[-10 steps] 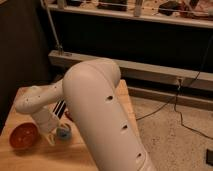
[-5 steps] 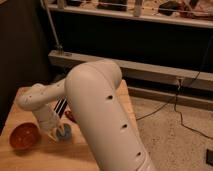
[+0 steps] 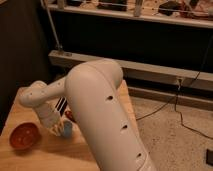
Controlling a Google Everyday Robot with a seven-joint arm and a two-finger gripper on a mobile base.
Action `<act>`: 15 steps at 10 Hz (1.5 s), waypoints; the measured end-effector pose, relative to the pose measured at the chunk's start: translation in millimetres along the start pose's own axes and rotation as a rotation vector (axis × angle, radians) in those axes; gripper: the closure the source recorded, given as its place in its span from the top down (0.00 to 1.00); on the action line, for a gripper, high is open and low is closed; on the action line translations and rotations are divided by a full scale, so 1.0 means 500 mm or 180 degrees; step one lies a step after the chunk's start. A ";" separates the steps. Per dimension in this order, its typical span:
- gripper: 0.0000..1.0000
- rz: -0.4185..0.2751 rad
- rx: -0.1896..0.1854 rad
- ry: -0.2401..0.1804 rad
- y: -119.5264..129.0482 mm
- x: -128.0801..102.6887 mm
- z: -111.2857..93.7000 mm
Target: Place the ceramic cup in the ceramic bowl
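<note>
Where the wooden tabletop (image 3: 50, 155) fills the lower left of the camera view, the following items are recorded. Ceramic bowl (image 3: 25, 136): wide, shallow, red-orange, set near the tabletop's left edge, nothing seen inside it. Ceramic cup (image 3: 67, 129): small, blue-teal, upright, set apart to the right of the bowl and outside it. Claw (image 3: 58, 128): located between the bowl and the cup, right against the cup's bowl-facing side; it is closed. Arm (image 3: 100, 115): white, bulky, bent at an elbow above the bowl, with its thick upper section covering the tabletop to the right of the bowl. Small red object (image 3: 69, 115): lying behind the cup, farther from the bowl. Striped dark-and-light item (image 3: 61, 104): partly hidden by the arm, beyond the red object. Black cable (image 3: 165, 107): trailing over the speckled floor far right of the bowl.
</note>
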 end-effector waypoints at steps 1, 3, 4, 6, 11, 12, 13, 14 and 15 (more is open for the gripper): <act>0.00 0.0286 0.0134 -0.0353 -0.034 -0.022 -0.077; 0.00 0.0389 0.0352 -0.0672 -0.042 -0.025 -0.158; 0.00 0.0353 0.0480 -0.0832 -0.025 -0.021 -0.204; 0.00 0.0174 0.0672 -0.1058 0.030 -0.004 -0.275; 0.00 -0.0747 0.0924 -0.1211 0.246 0.039 -0.343; 0.00 -0.0884 0.0969 -0.1182 0.269 0.037 -0.341; 0.00 -0.0984 0.1011 -0.1153 0.285 0.032 -0.338; 0.00 -0.1054 0.1047 -0.1124 0.294 0.026 -0.333; 0.00 -0.1135 0.1090 -0.1084 0.300 0.011 -0.323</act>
